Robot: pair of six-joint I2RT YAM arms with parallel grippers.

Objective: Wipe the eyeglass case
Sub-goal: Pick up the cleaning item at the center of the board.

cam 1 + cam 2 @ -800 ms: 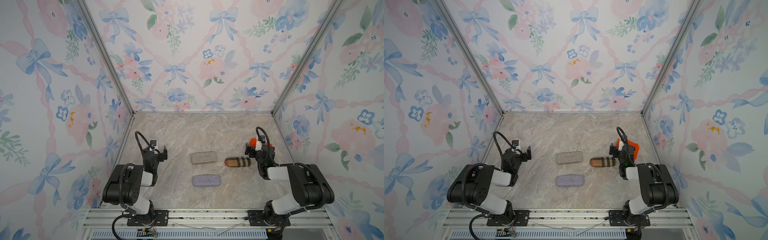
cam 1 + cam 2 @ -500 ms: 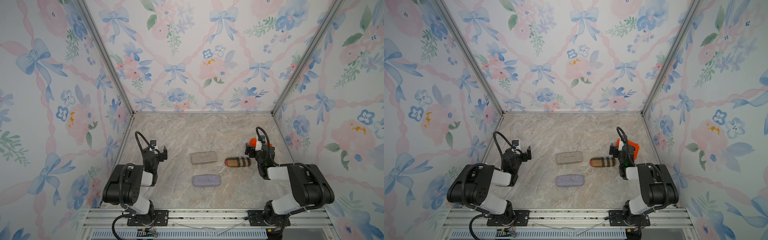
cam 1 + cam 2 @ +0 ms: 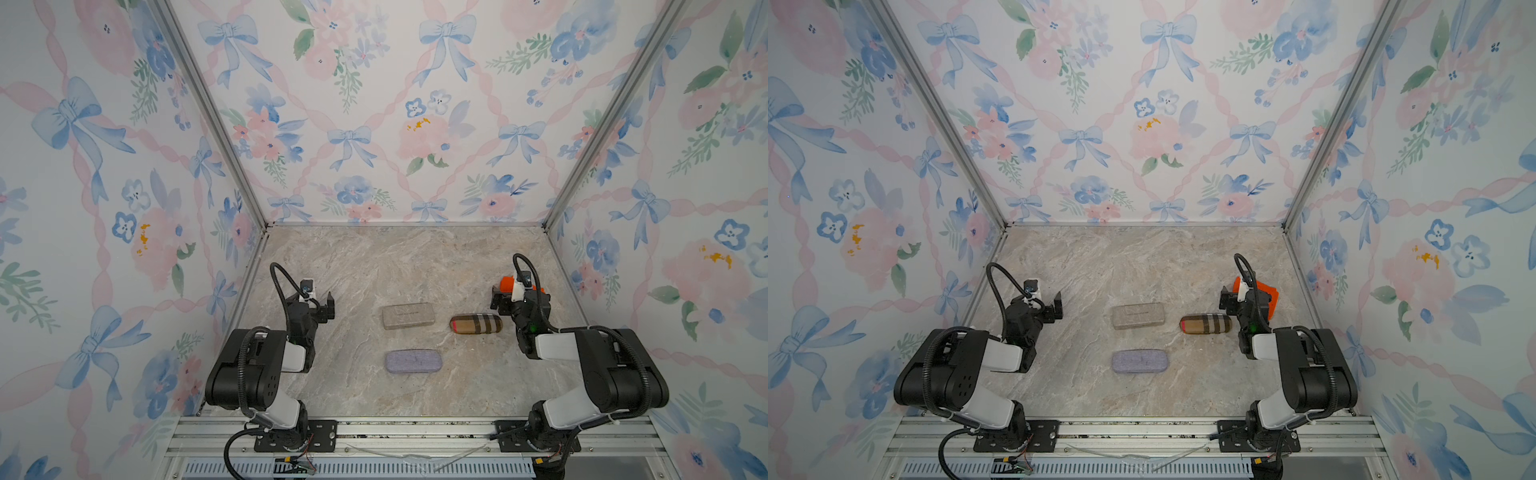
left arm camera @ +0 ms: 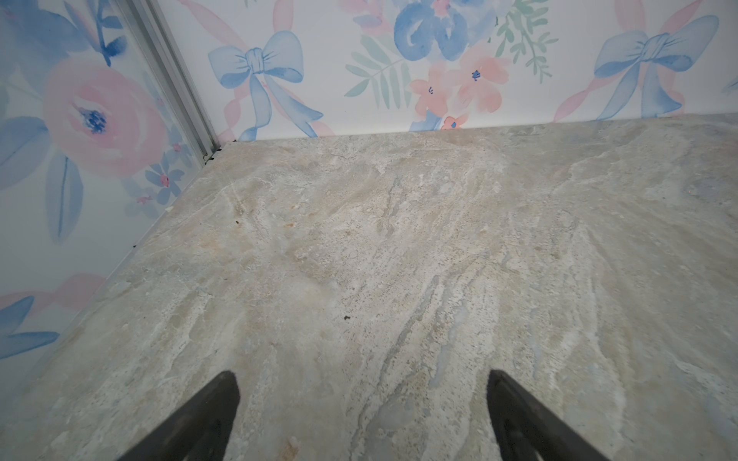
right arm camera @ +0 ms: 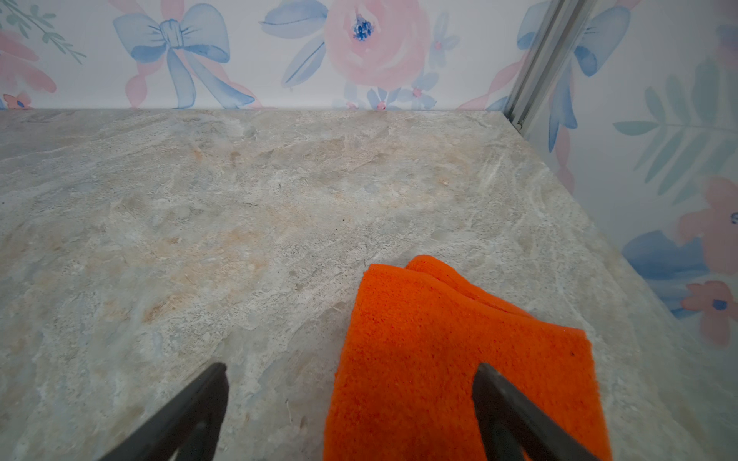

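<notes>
Plaid eyeglass case (image 3: 476, 323), grey case (image 3: 408, 315) and purple case (image 3: 413, 361) lay on the table (image 3: 374, 266), seen only in both top views. The right wrist view and both top views showed an orange cloth (image 5: 459, 359) by the right gripper (image 5: 351, 367), spread wide and empty. The left gripper (image 4: 361, 375) was likewise spread and empty.

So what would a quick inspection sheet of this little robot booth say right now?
Surface: marble-look tabletop, a few dark specks.
Job's things: three closed eyeglass cases lying apart: beige case, plaid case, lilac case; folded orange cloth on the table near the right wall.
Clutter: nothing seen.
Claws: left claw open, empty, over bare table; right claw open above the cloth, not gripping it.
Cables: black cable loop at the left wrist, another at the right; loose wires at the front rail.
Surroundings: floral wallpaper walls, aluminium frame posts.
</notes>
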